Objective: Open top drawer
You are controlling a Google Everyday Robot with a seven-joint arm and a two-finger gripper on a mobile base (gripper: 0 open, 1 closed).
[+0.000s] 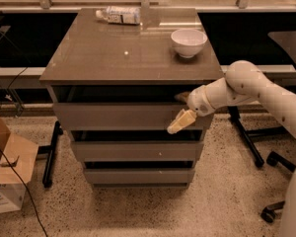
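Observation:
The top drawer (118, 116) is the uppermost of three on the grey-brown cabinet (123, 53), and its flat front stands flush with a dark gap above it. My gripper (180, 110) is at the right part of that front, on the white arm coming in from the right. Its fingers are apart: one fingertip (181, 97) sits in the gap above the panel's top edge, and the other finger (180, 122) hangs in front of the panel. The panel's top edge lies between them.
A white bowl (188, 42) and a lying plastic bottle (119, 15) are on the cabinet top. Two lower drawers (133, 151) sit below. A cardboard box (7, 177) is on the floor at left, and a chair base (278, 186) at right.

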